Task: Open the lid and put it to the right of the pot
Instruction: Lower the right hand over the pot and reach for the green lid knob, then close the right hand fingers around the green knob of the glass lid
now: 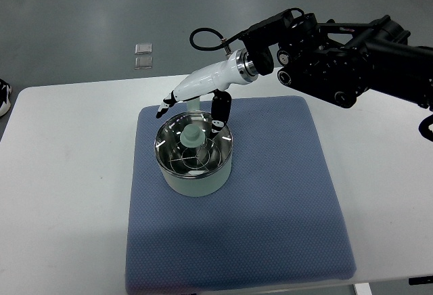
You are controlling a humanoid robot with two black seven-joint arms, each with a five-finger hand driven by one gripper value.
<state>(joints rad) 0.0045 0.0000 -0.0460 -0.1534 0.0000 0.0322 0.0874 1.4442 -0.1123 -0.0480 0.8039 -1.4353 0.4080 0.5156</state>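
A pale green pot point(196, 176) stands on the left half of a blue mat point(270, 207). Its glass lid point(177, 151) sits on the rim, with a light green knob point(191, 135) in the middle. My right hand point(193, 114), white with black fingertips, reaches in from the right and hovers over the pot's far rim. Its fingers point(164, 107) point left past the rim and the thumb point(218, 112) hangs down at the back right edge of the lid. The hand is open and holds nothing; the knob lies just in front of it.
The mat lies on a white table point(61, 173). To the right of the pot the mat is bare. On the grey floor beyond the table lie two small clear packets point(143, 57). A shoe point(3, 97) shows at the left edge.
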